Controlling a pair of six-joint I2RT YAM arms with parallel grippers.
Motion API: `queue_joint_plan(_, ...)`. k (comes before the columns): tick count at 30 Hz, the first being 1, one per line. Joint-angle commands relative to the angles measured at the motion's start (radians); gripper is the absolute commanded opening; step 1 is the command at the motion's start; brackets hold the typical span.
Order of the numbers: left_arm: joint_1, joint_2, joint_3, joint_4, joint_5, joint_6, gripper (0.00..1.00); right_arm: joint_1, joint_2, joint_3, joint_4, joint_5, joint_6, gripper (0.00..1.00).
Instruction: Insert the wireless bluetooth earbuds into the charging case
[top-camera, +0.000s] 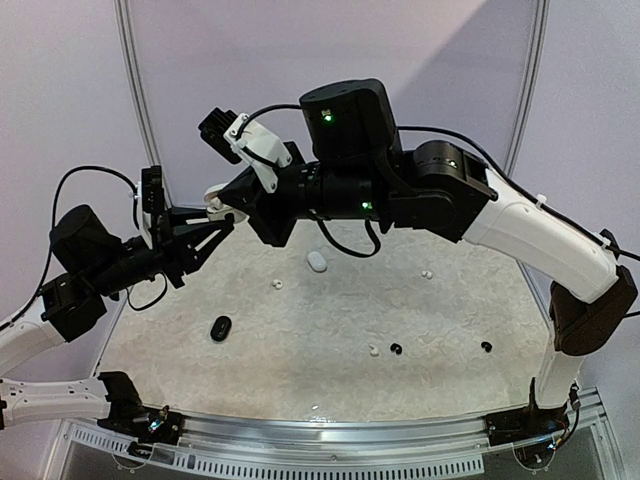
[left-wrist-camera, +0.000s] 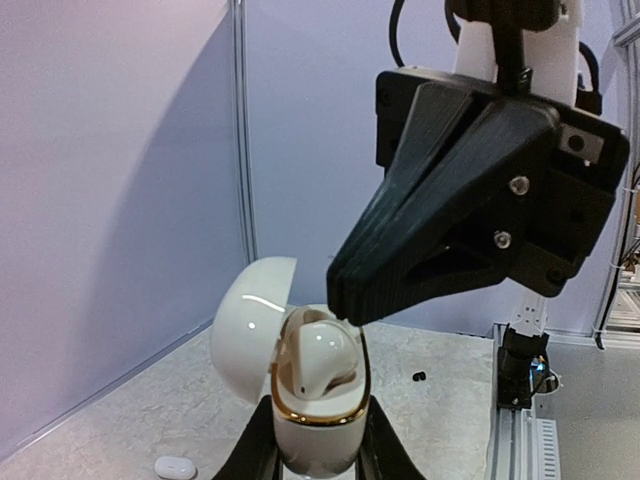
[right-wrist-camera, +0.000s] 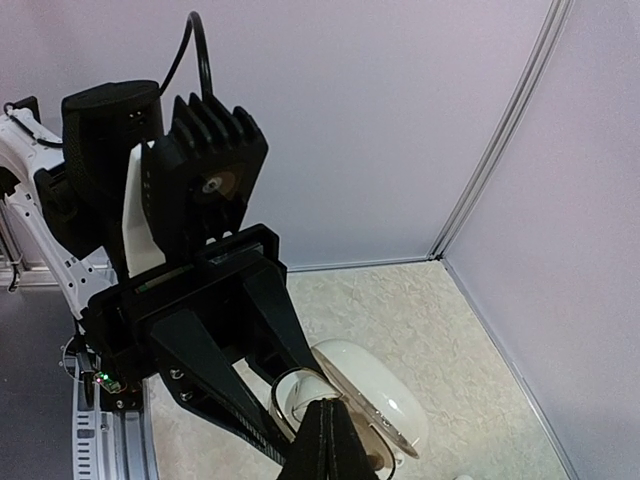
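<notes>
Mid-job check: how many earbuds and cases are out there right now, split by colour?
White earbuds: 4
Black earbuds: 2
White cases: 2, the closed case and the open case
Black cases: 1
Total: 9

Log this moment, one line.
left gripper: shut on open charging case, raised | right gripper: shut, tips at case opening | white earbud: in case
</notes>
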Motion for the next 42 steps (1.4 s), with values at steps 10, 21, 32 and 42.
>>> queue_joint_plan(10, -0.002, 0.014, 0.009, 0.028, 0.018, 0.029, 0.00, -0.008, 0.052, -0.005, -0.022, -0.022, 0.014, 0.00)
queue_joint_plan(21, -0.004, 0.007, 0.009, 0.031, 0.066, 0.088, 0.00, -0.014, 0.080, -0.004, -0.055, -0.036, 0.031, 0.00)
queue_joint_plan(32, -0.006, -0.006, 0.010, 0.061, 0.033, 0.064, 0.00, -0.035, 0.094, -0.026, -0.150, -0.021, 0.063, 0.00)
queue_joint_plan(42, 0.013, -0.010, -0.011, 0.025, -0.031, -0.010, 0.00, -0.037, 0.058, -0.025, -0.109, -0.025, 0.069, 0.00)
